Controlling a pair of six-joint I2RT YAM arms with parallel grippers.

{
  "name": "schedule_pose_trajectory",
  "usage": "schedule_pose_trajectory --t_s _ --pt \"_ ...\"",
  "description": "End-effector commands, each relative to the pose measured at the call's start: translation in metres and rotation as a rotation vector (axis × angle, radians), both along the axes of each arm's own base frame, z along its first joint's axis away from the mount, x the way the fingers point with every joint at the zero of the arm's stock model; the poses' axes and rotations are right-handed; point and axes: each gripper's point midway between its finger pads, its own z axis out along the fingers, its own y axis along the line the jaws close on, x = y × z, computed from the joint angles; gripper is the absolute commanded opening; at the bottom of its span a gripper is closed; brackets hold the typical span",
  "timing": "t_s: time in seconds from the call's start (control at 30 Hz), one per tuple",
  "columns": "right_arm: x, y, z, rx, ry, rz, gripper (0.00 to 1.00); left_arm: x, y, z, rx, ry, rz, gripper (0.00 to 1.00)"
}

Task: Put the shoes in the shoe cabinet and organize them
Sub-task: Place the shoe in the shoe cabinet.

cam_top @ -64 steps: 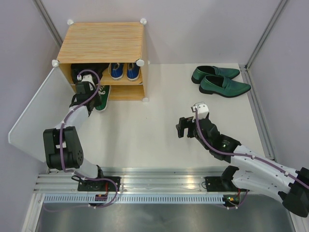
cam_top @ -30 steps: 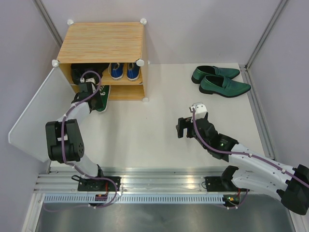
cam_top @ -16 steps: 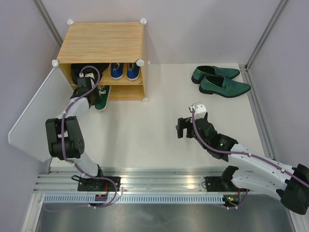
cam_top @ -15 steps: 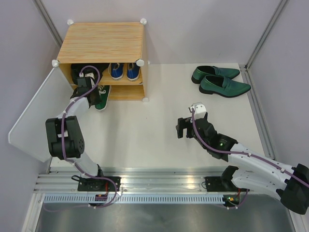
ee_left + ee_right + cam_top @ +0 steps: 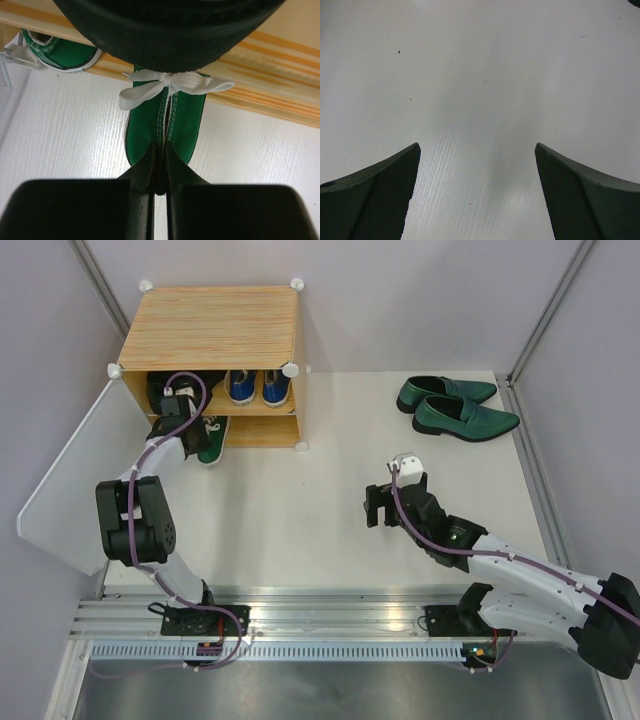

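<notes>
- The left arm (image 5: 150,465) is stretched forward to the lower shelf of the shoe cabinet (image 5: 210,328). The right arm (image 5: 470,545) is held low, well apart from the dark-green loafers (image 5: 457,406).
- The door panel (image 5: 65,490) is swung open to the left. A green sneaker (image 5: 185,125) juts over the shelf edge onto the table (image 5: 300,500).
- The left gripper (image 5: 159,155) is closed, its tips set against the sneaker's front; a pinch cannot be confirmed. The right gripper (image 5: 476,146) is spread wide, and nothing is held.

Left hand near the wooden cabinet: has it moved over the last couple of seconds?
Hardly. In the top view the left hand has stayed close to the shoe cabinet, still right at its shelf front.
</notes>
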Motion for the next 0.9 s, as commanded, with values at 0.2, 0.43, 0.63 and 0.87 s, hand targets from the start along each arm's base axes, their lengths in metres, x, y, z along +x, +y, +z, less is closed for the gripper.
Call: schedule_pose_trajectory --t_s 0.2,0.43,0.63,0.87 --pt "0.01 0.003 0.017 0.009 -0.044 -0.017 0.98 0.063 0.015 0.048 0.007 -0.19 0.079 0.02" --pt "0.012 0.004 0.011 -0.014 -0.031 -0.018 0.98 0.066 0.013 0.04 0.007 -0.203 0.06 0.02" --pt "0.012 0.006 0.012 -0.015 -0.029 -0.01 0.98 0.047 0.007 0.027 -0.032 -0.215 0.076 0.06" --pt "0.008 0.008 0.016 0.016 -0.032 0.009 0.98 0.024 -0.003 0.022 -0.086 -0.213 0.073 0.48"
